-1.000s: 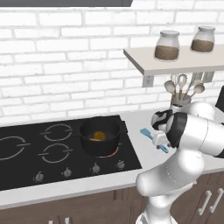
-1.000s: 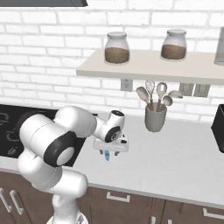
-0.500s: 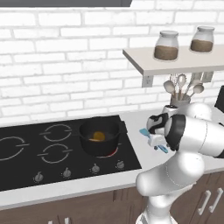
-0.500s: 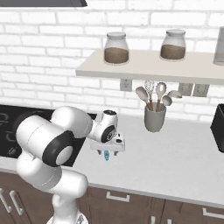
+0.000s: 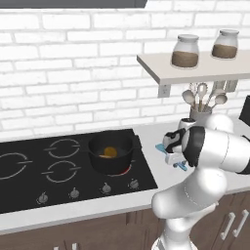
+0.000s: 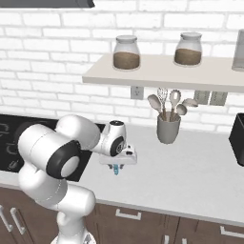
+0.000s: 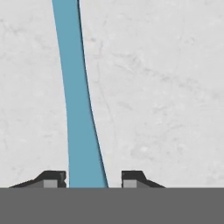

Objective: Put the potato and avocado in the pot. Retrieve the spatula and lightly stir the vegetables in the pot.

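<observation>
The teal-blue spatula lies flat on the pale counter, and its handle runs between my fingertips. My gripper is down over it and open: the left fingertip is almost on the handle, and a small gap stays on the right. From the base, the gripper sits low on the counter right of the stove, with the spatula's ends poking out beneath it. The black pot stands on the front right burner with the yellow-orange potato inside. The avocado is hidden.
A grey crock of spoons and a whisk stands against the wall behind the gripper. Above it a shelf carries two jars. A black appliance sits at the counter's far right. The stove knobs line the cooktop's front.
The jaws have narrowed from wide open to close around the spatula handle. The hand has shifted slightly toward the stove and stays low on the counter.
</observation>
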You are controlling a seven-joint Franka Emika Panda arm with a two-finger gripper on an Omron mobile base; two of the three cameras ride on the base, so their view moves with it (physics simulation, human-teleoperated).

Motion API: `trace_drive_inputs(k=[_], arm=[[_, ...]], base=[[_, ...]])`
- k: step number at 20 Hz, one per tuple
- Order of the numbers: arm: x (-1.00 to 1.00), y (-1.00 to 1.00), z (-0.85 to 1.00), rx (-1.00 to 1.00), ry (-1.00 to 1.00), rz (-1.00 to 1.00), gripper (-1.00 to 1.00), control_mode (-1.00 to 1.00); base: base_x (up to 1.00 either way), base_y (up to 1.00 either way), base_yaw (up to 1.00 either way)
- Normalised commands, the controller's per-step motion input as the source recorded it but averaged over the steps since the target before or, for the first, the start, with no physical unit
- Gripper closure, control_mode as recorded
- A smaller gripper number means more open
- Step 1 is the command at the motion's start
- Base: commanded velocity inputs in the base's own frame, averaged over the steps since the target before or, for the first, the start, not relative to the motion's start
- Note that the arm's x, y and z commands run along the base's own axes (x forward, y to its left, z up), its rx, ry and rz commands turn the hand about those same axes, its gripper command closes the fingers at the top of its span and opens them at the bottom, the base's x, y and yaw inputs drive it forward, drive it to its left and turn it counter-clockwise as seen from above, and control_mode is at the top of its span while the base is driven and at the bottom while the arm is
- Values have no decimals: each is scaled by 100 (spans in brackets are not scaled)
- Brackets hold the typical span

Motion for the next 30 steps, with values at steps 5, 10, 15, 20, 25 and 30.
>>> trace_drive_inputs(k=[5, 10, 15, 20, 25, 30], arm=[[-8, 12, -36, 0, 0, 0, 100, -100], [-45, 30, -3, 0, 0, 0, 100, -100], [-52, 19, 5, 0, 0, 0, 100, -100], [-40, 7, 72, 2, 0, 0, 100, -100], [-33, 29, 99, 13, 0, 0, 100, -100], [-40, 44, 92, 18, 0, -2, 100, -100]], base=[[0, 0, 0], [0, 0, 0], [0, 0, 0], [0, 0, 0], [0, 0, 0], [0, 0, 0]])
